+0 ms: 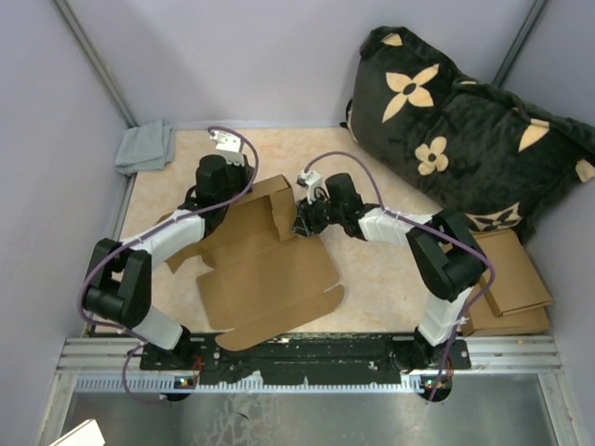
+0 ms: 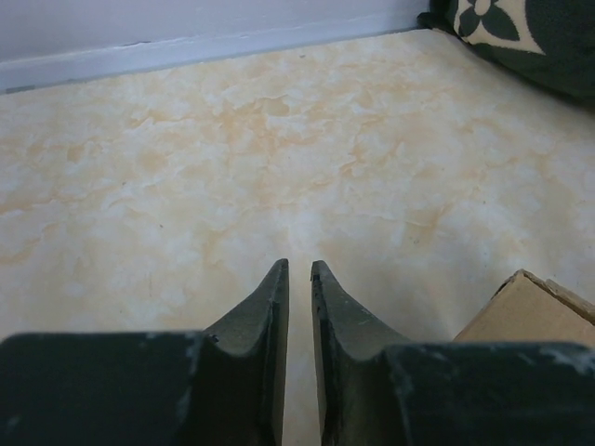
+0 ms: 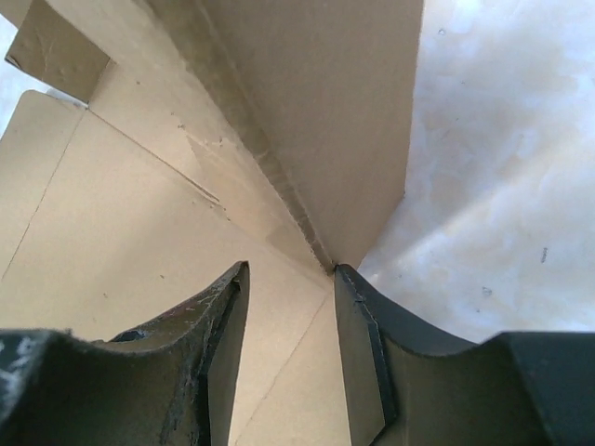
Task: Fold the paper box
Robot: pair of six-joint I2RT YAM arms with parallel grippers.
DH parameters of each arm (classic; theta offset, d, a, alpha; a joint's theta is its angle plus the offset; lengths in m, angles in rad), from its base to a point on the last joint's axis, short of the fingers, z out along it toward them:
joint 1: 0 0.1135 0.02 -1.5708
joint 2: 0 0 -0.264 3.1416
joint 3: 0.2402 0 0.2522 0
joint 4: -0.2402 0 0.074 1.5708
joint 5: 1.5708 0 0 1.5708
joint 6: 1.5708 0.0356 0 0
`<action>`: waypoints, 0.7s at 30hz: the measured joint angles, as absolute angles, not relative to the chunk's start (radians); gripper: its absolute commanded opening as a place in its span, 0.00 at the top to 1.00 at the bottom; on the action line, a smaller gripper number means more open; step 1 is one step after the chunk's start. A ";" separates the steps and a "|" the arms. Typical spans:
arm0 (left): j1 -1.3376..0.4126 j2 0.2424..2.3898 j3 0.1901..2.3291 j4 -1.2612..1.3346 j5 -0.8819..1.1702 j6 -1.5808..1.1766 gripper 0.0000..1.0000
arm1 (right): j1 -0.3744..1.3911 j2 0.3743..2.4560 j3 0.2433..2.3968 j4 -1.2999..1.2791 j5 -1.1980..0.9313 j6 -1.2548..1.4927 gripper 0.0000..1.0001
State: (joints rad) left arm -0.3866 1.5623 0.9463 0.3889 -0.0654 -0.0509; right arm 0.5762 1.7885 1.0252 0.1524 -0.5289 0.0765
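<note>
Paper box (image 1: 270,274): count 1. The sheet lies mostly flat on the table (image 1: 390,265), and its near rounded edge reaches close to the front rail. One far panel is raised and stands between the two grippers.

Right gripper (image 3: 291,269): the jaws are moderately apart and hold nothing. The flat sheet lies under and ahead of them. The raised panel climbs ahead of the jaws, and its lower corner meets the crease just at the inner tip of the right-hand finger (image 3: 358,353). Whether the finger touches the card there, I cannot tell. Left of the jaws is continuous card, with a notched flap edge far ahead on the left. Right of the jaws, past the panel's free edge, is bare table.

Left gripper (image 2: 299,269): the jaws are nearly together, with only a thin slit between them and nothing in it. A corner of the box rises just right of the jaws, apart from them. Ahead is open tabletop up to the back wall (image 2: 186,28).

Cushion (image 1: 465,130): count 1, black with tan flowers, in the far right corner. It lies ahead and right of the left jaws, well apart.

Grey cloth (image 1: 146,147): count 1, in the far left corner.

Cardboard pieces (image 1: 511,279): two visible, stacked at the right table edge beside the right arm's elbow.
</note>
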 measured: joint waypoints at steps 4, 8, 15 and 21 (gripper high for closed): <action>-0.387 1.538 0.918 0.398 -0.057 -0.052 0.80 | 0.619 1.778 0.987 0.218 -0.467 0.083 0.57; -0.386 1.518 0.895 0.408 -0.049 -0.052 0.80 | 0.638 1.804 0.993 0.271 -0.430 0.101 0.57; -0.387 1.495 0.879 0.412 -0.047 -0.054 0.81 | 0.661 1.856 1.037 0.290 -0.297 0.116 0.51; -0.388 1.485 0.871 0.411 -0.039 -0.057 0.82 | 0.686 1.856 1.031 0.326 -0.237 0.117 0.26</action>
